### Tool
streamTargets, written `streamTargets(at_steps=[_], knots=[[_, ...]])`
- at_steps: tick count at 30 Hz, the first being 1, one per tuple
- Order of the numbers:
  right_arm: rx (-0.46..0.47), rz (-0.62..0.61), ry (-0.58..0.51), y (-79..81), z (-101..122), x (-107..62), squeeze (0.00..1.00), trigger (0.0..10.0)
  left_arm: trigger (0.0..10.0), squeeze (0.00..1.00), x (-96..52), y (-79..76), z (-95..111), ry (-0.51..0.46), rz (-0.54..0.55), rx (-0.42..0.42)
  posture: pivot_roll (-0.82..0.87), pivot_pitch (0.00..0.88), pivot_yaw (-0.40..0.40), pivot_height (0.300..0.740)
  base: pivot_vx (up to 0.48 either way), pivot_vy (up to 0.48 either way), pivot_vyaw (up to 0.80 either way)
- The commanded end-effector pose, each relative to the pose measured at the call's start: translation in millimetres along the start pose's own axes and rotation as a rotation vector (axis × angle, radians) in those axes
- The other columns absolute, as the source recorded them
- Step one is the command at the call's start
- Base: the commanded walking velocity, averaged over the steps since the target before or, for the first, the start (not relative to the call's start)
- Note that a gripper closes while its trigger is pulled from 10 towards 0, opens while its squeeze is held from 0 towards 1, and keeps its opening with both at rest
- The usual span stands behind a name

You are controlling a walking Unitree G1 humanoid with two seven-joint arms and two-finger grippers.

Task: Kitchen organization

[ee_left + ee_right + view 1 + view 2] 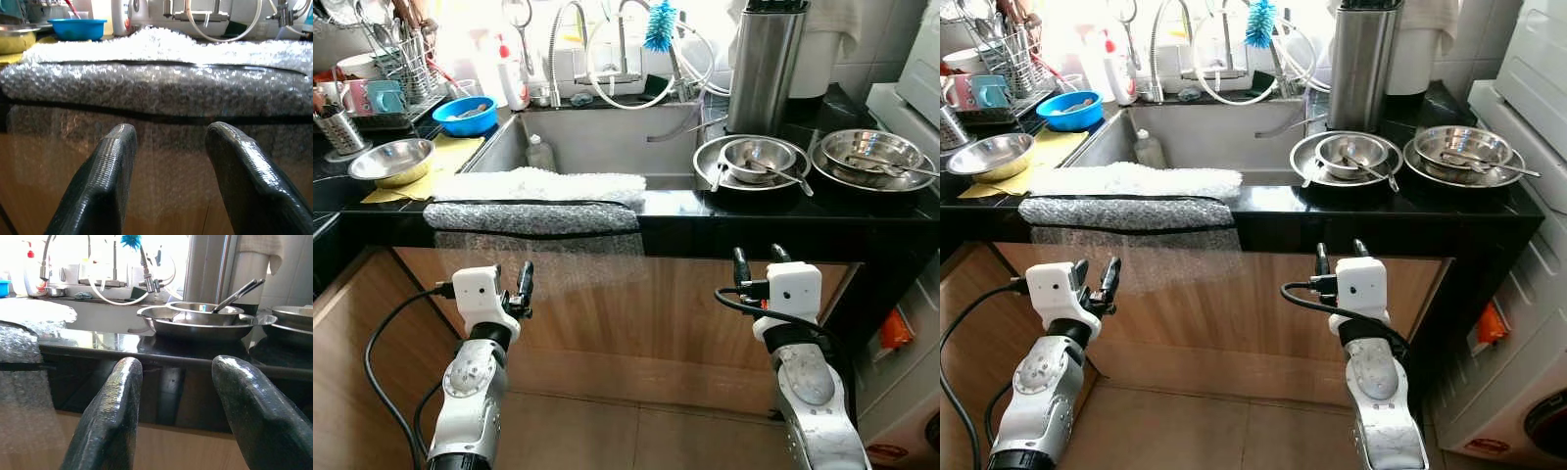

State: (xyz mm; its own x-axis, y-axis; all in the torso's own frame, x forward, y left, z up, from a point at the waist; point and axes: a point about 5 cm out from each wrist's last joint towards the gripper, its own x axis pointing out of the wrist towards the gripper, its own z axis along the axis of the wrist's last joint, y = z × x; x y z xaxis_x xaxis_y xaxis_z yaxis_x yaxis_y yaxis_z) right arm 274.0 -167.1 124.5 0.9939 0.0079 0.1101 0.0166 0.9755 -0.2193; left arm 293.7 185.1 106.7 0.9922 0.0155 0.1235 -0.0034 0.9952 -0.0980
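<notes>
With both black 2-fingered grippers, left gripper (521,282) and right gripper (756,259), released below the black counter edge (754,233), you risk knocking it when reaching for the stacked steel bowls (756,159).

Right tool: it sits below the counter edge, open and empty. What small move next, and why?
Probably raise the right tool above the black counter. Its fingers are open, holding nothing, and point at the counter's front edge. The nearest loose dishes, a steel bowl with a spoon nested in a steel plate, lie higher, right behind that edge.
</notes>
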Motion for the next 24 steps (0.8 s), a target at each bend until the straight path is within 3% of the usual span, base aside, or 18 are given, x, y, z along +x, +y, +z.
streamTargets(at_steps=[1,13,24], knots=[[-0.009,0.017,-0.024,3.3,6,3.0,0.0,10.0,10.0,0.0,2.3,5.2,1,-0.001,0.021,0.002,-0.12,0.0,0.104,0.74,0.0,0.0,0.0],[0.004,0.021,-0.028,6.3,7,6.0,0.0,10.0,10.0,0.0,7.1,10.5,16,-0.07,0.06,-0.006,-0.1,0.0,0.09,0.74,0.0,0.0,0.0],[0.007,0.016,-0.033,6.2,8,8.3,0.0,10.0,10.0,0.0,9.1,7.3,17,-0.078,0.052,-0.008,-0.11,0.0,0.097,0.74,0.0,0.0,0.0]])
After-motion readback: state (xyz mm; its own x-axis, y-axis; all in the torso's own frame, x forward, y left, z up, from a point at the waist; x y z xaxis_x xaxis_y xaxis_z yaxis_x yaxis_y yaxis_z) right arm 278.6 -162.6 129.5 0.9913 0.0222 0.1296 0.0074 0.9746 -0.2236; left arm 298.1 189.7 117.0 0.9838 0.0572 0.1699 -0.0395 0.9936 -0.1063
